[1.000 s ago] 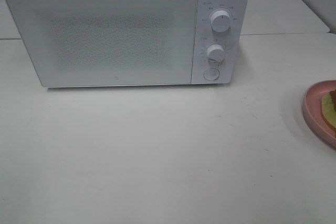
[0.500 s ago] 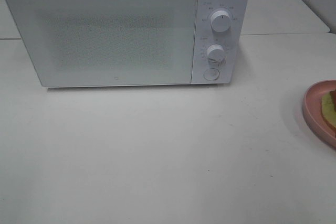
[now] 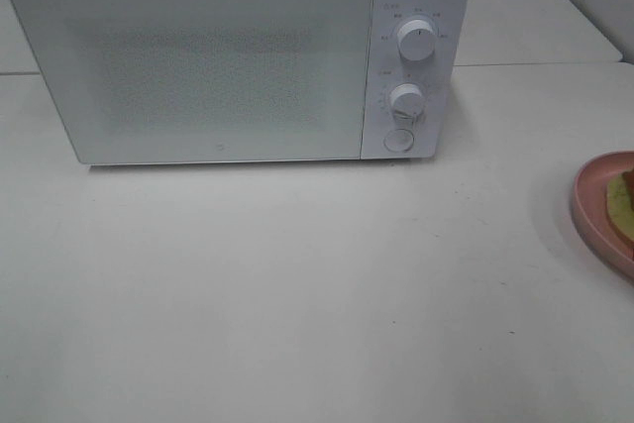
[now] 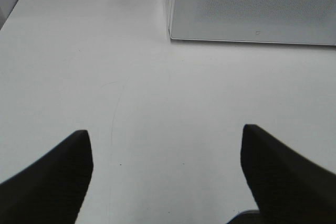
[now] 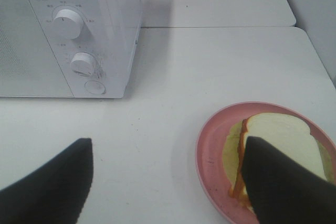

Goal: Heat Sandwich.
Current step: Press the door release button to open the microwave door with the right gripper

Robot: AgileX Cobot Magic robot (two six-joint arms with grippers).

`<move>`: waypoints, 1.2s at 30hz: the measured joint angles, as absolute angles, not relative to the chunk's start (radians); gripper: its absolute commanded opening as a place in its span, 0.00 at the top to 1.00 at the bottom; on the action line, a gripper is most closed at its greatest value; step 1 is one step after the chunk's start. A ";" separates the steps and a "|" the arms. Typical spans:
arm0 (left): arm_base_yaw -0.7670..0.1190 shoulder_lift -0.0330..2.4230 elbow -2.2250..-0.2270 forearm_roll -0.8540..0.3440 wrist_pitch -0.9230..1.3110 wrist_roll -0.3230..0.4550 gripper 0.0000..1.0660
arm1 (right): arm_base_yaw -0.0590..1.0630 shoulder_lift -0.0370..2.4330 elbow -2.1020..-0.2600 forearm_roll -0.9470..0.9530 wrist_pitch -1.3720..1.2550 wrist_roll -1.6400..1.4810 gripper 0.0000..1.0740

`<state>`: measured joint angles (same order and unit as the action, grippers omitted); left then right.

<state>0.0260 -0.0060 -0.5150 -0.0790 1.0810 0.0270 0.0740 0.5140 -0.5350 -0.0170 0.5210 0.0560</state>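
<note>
The sandwich (image 5: 278, 137), pale bread over a yellowish-green layer, lies on a round pink plate (image 5: 209, 156) on the white table. In the exterior high view only a sliver of the sandwich (image 3: 622, 203) and the plate (image 3: 594, 207) shows at the right edge. My right gripper (image 5: 167, 179) hovers open above the table beside the plate; one finger (image 5: 283, 182) overlaps the sandwich in its view, and nothing is between the jaws. My left gripper (image 4: 167, 174) is open and empty over bare table in front of the microwave (image 4: 252, 3). Neither gripper shows in the exterior high view.
The white microwave (image 3: 218, 56) stands at the back of the table with its door shut. On its right panel are two round knobs (image 3: 416, 39) (image 3: 406, 99) and a round button (image 3: 398, 140). The table edge (image 5: 220, 27) runs behind the plate.
</note>
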 measured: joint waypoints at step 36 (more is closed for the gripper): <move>0.026 -0.006 -0.515 -0.079 1.081 0.027 0.31 | 0.074 1.268 -0.535 -0.017 -0.293 0.056 0.29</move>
